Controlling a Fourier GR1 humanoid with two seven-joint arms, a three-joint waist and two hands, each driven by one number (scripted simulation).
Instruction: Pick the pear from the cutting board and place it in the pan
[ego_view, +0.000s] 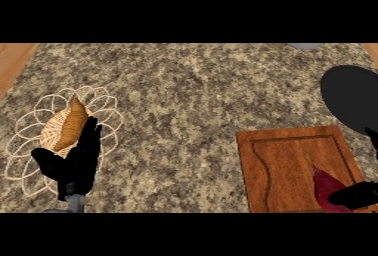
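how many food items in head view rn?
2. A red pear lies on the cutting board at lower right, partly covered by the right hand. A tan croissant-like item sits in the wicker basket at left, above the left hand. More could be hidden.

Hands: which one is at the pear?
The right hand, at the view's lower right, curled over the dark red pear on the cutting board. The left hand rests open by the wicker basket.
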